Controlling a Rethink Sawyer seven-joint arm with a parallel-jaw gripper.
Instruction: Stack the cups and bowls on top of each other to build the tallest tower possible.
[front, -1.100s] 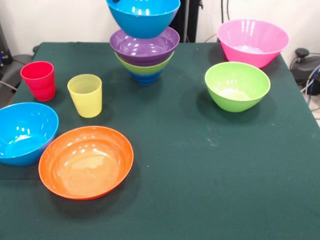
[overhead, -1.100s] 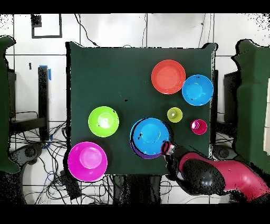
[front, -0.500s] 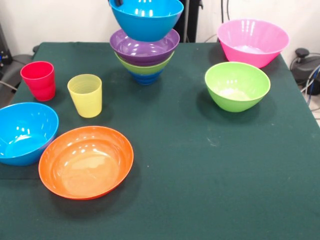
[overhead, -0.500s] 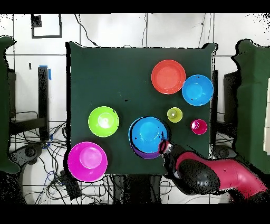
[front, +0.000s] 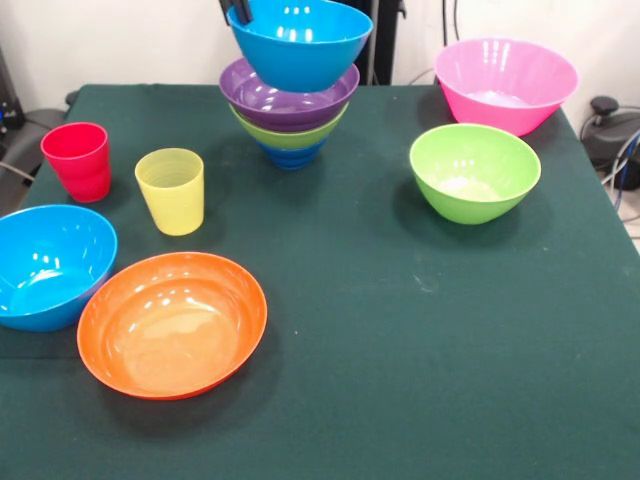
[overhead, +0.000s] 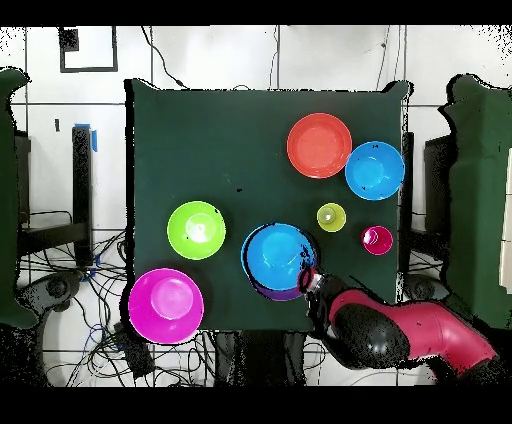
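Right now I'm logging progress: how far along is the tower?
Done: glossy purple bowl nested on lime green and dark blue ones. In hand: the claw holds a light blue bowl over it. Left: six loose pieces, including the orange bowl.

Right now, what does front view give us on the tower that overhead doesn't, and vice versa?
Front only: the tower's layers, purple bowl over a lime green bowl over the small dark blue bowl, with the light blue bowl above them, tilted and held by the gripper at its rim.
Overhead only: the red and black arm reaching that rim; the table's whole outline.
Both: the loose orange bowl, second light blue bowl, pink bowl, second lime green bowl, red cup, yellow cup.
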